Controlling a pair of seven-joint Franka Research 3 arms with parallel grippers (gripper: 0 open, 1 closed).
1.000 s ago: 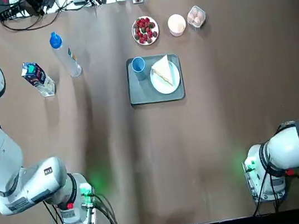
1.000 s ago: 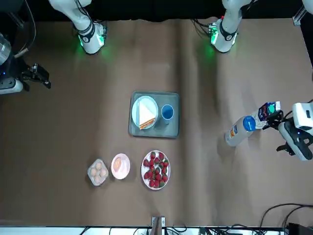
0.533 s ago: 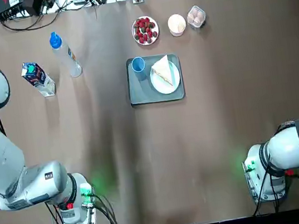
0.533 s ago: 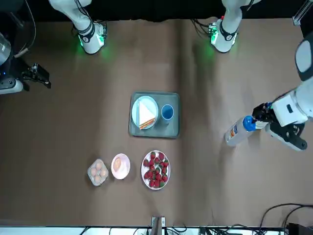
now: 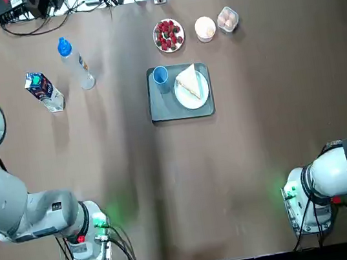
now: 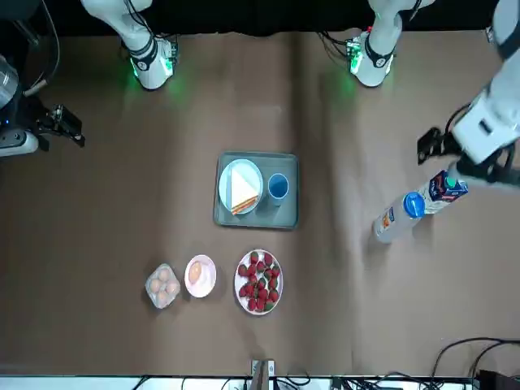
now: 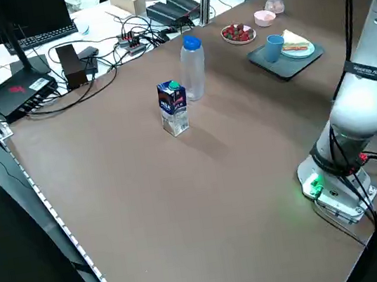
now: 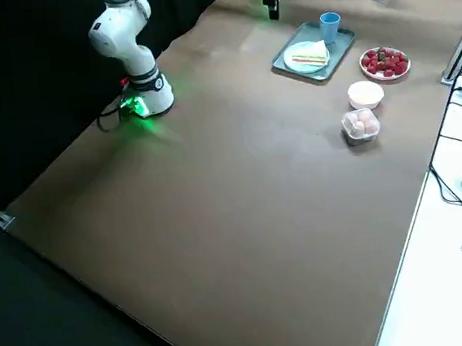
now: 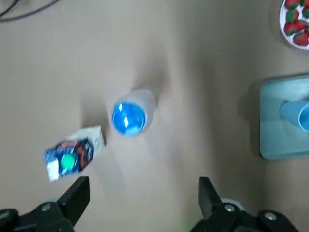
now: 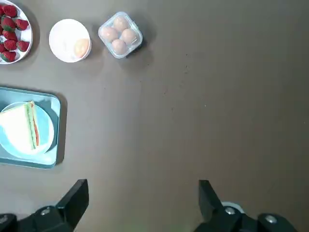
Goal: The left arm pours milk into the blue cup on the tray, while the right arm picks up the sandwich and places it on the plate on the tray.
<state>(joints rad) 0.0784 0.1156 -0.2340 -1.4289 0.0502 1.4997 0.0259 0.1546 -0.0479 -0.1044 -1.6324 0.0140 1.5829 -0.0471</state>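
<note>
Your left hand, fingers spread and empty, has pulled back above the small blue-and-white milk carton, which stands upright beside the clear blue-capped bottle; the carton is released, so pouring looks finished.

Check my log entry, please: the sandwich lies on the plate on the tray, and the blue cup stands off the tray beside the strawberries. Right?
Not quite. The sandwich does lie on the plate on the tray, but the top view shows the blue cup standing on the tray too, in its corner nearest the strawberries.
</note>
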